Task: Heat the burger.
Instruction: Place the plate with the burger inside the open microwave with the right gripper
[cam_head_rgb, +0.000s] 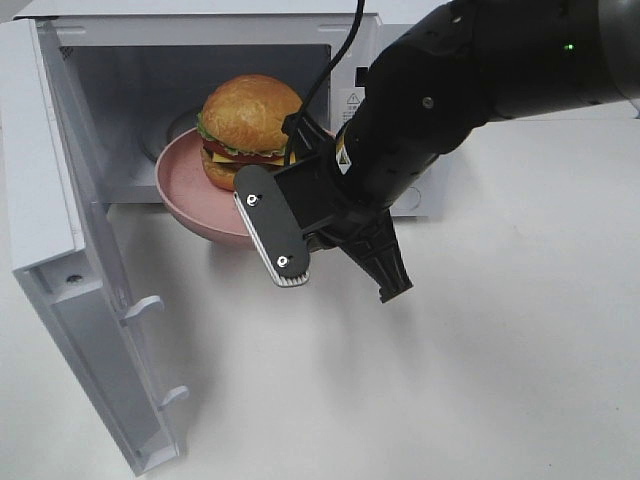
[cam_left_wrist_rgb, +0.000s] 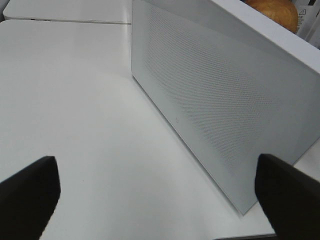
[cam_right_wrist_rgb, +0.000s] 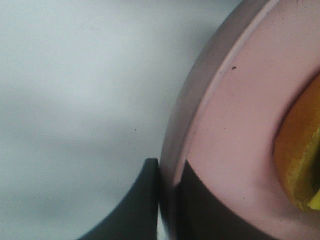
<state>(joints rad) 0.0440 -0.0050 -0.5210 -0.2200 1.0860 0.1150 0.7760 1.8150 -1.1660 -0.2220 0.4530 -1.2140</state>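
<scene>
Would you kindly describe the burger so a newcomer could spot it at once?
Find the white microwave with its door open. At its mouth is a pink plate, rim pinched by the right gripper. The burger on it is the only food: golden bun, green lettuce, yellow cheese.

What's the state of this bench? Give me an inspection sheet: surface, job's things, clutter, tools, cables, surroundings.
Surface: plain white tabletop, no spills seen.
Job's things: glossy golden-bun burger with lettuce, cheese and tomato sits on a round pink plate, which is partway through the opening of a white microwave oven; its white door is swung wide open.
Clutter: nothing seen.
Tools: right tool shut on the plate's rim; left tool open, holding nothing, facing the door's outer side.
Cables: thin black cable runs down to the right arm, in front of the microwave oven.
Surroundings: nothing seen.
</scene>
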